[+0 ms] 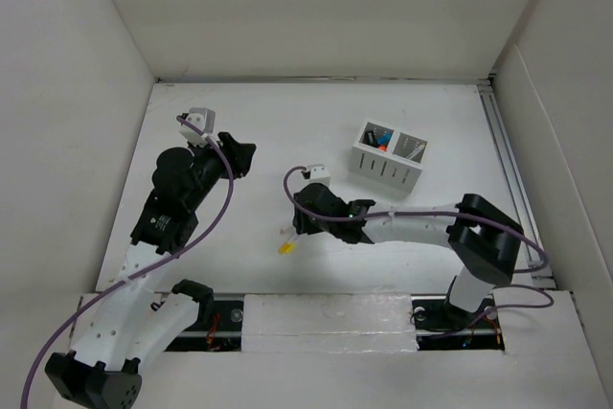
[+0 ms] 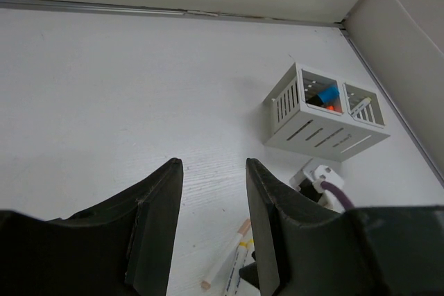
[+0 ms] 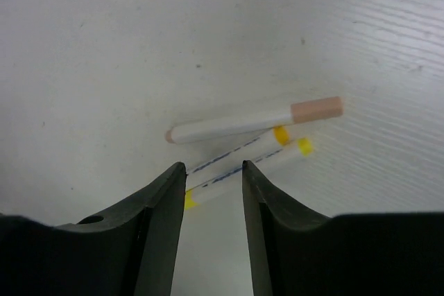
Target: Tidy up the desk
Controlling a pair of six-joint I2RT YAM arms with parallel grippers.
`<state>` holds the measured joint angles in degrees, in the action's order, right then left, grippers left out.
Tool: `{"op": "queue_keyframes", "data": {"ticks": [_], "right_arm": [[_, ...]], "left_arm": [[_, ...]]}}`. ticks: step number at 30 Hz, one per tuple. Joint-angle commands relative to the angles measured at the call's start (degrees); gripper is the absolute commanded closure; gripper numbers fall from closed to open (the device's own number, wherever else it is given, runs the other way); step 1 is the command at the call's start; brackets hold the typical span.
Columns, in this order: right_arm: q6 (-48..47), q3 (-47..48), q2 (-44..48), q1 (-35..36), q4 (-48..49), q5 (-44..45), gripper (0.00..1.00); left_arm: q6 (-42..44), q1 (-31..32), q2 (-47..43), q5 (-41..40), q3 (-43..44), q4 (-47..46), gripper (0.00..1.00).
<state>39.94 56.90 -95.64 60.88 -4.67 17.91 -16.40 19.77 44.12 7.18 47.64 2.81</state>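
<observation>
The desk (image 1: 287,122) is a white tabletop. Three markers lie together on it: a white one with a pink cap (image 3: 253,121) and two with yellow caps (image 3: 236,152) (image 3: 277,157). They show in the top view (image 1: 286,242) and the left wrist view (image 2: 227,254). My right gripper (image 3: 214,168) is open and low over the near ends of the yellow-capped markers, one of them running between the jaws; in the top view it (image 1: 299,225) is just above them. My left gripper (image 2: 214,164) is open and empty, held above the desk at the left (image 1: 244,154).
A white slotted two-compartment organizer (image 1: 388,162) stands at the right middle, with blue and orange items in one compartment and a whitish item in the other; it also shows in the left wrist view (image 2: 326,112). White wall panels (image 1: 77,93) enclose the desk. A rail (image 1: 506,155) runs along the right edge.
</observation>
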Motion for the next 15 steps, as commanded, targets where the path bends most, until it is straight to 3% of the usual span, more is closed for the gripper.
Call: {"op": "queue_keyframes", "data": {"ticks": [1,15], "right_arm": [[0.7,4.5,-2.1,1.1,-2.4,-1.7,0.56],[2.9,5.1,-4.6,3.4,-6.8,0.1,0.62]], "left_arm": [[0.0,0.1,0.1,-0.2,1.3,-2.0,0.62],[0.0,0.1,0.8,0.1,1.4,-2.2,0.62]]}}
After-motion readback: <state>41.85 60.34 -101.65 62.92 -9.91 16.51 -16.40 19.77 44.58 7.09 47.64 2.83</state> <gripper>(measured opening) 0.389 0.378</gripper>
